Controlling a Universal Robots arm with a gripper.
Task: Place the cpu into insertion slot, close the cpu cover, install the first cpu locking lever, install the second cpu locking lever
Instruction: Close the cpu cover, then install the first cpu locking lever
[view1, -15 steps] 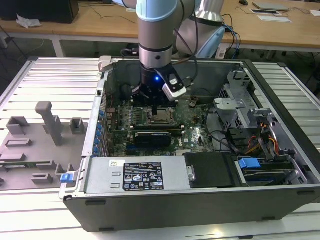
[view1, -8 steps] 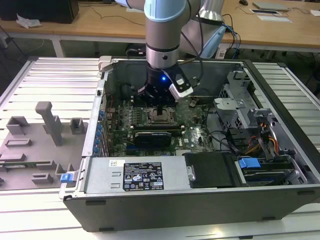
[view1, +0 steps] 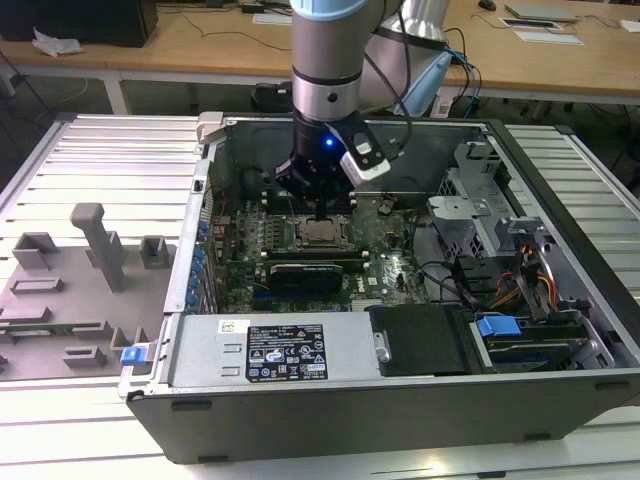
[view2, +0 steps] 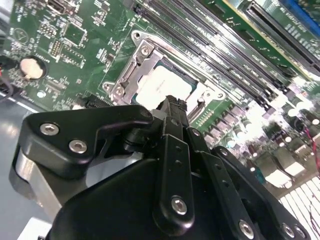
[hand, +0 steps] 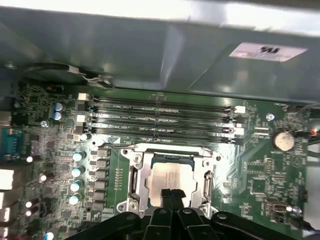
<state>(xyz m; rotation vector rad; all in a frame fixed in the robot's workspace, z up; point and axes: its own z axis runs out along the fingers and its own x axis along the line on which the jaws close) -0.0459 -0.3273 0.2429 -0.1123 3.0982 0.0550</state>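
Note:
The cpu (hand: 172, 172) lies flat in the insertion slot (view1: 320, 233) on the green motherboard (hand: 250, 170), its silvery top showing through the window of the cpu cover (hand: 145, 177). The cover is down over the chip in both wrist views, cpu (view2: 161, 86) and cover (view2: 131, 75). My gripper (hand: 171, 194) hangs just above the socket, its two black fingers pressed together with nothing between them. In the second wrist view the gripper (view2: 173, 103) tip sits over the chip's edge. The exterior view has the gripper (view1: 321, 206) directly over the socket.
Long black memory slots (hand: 160, 117) run beside the socket. A black card (view1: 310, 272), the power supply (view1: 285, 350) and a drive cage (view1: 480, 215) crowd the open case. Case walls (view1: 205, 190) ring the board. A grey fixture plate (view1: 80, 270) lies at the exterior view's left.

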